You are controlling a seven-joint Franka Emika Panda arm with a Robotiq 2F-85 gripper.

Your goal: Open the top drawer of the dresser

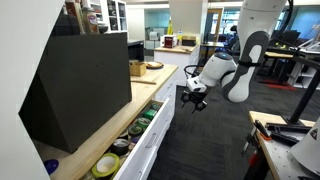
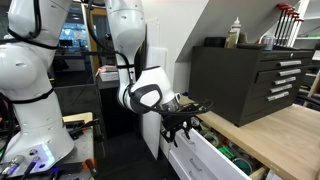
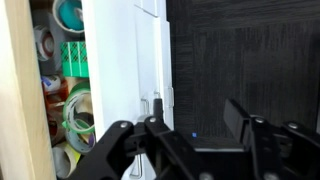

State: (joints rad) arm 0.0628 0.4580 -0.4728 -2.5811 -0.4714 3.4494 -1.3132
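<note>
Gripper (image 3: 176,120): jaws spread, clamping nothing, level with the dresser (image 1: 97,143) front, likely to hook the handle (image 3: 158,98).
Top drawer (image 1: 158,128): stands well out from the dresser, so tape rolls (image 3: 76,115) show.
Black box (image 1: 80,85): on the dresser's countertop.

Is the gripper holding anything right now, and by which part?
Nothing is held: the gripper is open, with the top drawer handle beside one finger.

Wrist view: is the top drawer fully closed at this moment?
No, the top drawer stands pulled out, and tape rolls show inside it behind its white front.
</note>
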